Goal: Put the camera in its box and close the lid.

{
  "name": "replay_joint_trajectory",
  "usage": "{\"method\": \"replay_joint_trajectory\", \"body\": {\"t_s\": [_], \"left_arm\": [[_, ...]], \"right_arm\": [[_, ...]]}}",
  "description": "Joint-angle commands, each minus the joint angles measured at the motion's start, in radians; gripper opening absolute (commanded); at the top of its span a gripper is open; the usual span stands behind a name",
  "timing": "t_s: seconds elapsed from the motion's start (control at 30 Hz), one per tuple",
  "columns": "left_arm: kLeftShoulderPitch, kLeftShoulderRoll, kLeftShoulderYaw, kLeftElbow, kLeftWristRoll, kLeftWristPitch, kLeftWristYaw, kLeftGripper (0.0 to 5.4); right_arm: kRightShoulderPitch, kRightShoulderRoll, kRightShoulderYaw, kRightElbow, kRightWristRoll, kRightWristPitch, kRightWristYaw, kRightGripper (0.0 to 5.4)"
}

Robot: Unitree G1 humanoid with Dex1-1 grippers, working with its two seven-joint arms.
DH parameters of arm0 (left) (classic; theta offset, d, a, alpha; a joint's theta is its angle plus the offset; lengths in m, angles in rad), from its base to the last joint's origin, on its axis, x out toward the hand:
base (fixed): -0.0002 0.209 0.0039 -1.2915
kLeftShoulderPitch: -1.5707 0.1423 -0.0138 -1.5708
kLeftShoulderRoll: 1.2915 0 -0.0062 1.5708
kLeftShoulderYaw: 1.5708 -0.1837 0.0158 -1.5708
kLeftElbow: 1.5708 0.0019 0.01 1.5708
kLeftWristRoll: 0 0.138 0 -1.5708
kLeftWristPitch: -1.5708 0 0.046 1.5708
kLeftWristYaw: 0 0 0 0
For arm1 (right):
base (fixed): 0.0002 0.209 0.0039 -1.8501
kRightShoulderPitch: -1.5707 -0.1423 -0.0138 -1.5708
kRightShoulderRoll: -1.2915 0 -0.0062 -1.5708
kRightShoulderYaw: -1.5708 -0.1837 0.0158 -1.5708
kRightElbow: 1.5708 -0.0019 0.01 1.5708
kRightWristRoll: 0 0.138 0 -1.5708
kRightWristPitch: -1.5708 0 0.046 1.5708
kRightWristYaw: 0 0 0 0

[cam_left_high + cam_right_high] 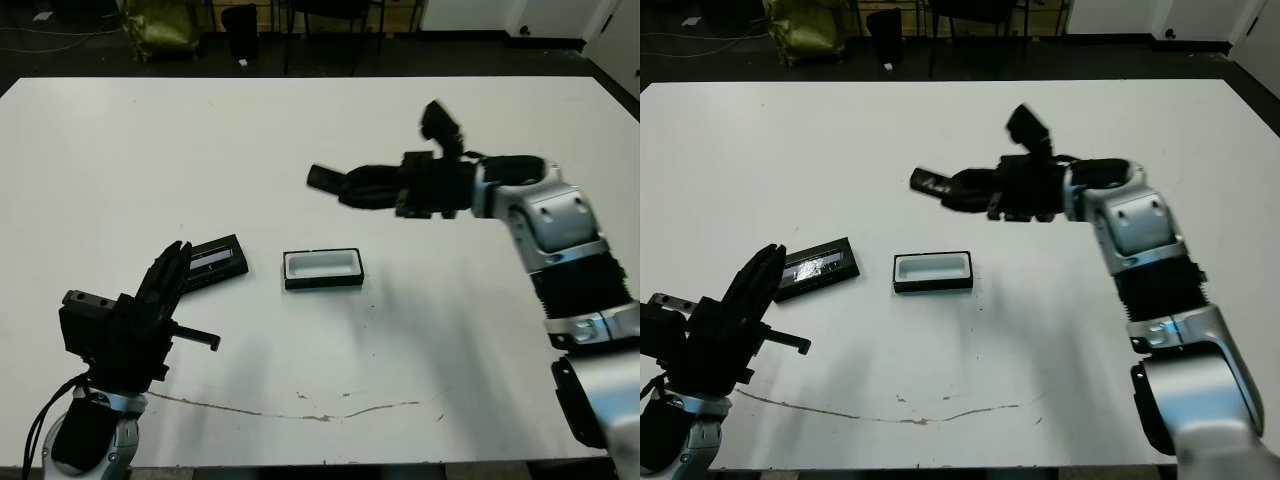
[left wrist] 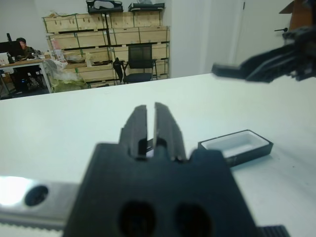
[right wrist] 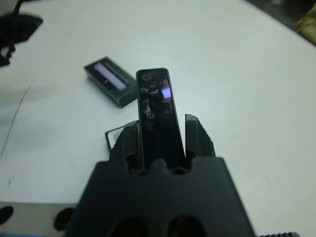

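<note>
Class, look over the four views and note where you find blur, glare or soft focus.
Head views: the right gripper holding the camera looks slightly motion-blurred, while the box is sharp. Right wrist view: a bright glint on the camera; the lid beyond is soft. Left wrist view: the left gripper body is out of focus.

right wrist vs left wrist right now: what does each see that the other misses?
Only the right wrist view shows the camera face on, held between the right gripper fingers, and the lid on the table.

Only the left wrist view shows the left gripper up close, shut and empty, the box cavity fully open and white, and shelving beyond the table.

Both show the box and the white table.
</note>
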Motion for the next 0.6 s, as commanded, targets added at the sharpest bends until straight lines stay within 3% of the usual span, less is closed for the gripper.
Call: {"method": "replay_joint_trajectory", "body": {"t_s": [0.03,0.17,0.6], "left_arm": [[0.017,0.005,0.005,0.007,0.006,0.005,0.002,0.00],[0.024,0.004,0.004,-0.004,0.010,0.021,0.009,0.00],[0.021,0.004,0.000,-0.004,0.017,0.030,0.017,0.00]], "right_arm": [[-0.021,0.011,0.038,0.052,-0.037,-0.045,0.043,0.63],[-0.018,0.024,0.066,0.080,-0.079,-0.101,0.061,0.63],[-0.070,0.022,0.124,0.150,-0.165,-0.159,0.171,0.63]]}}
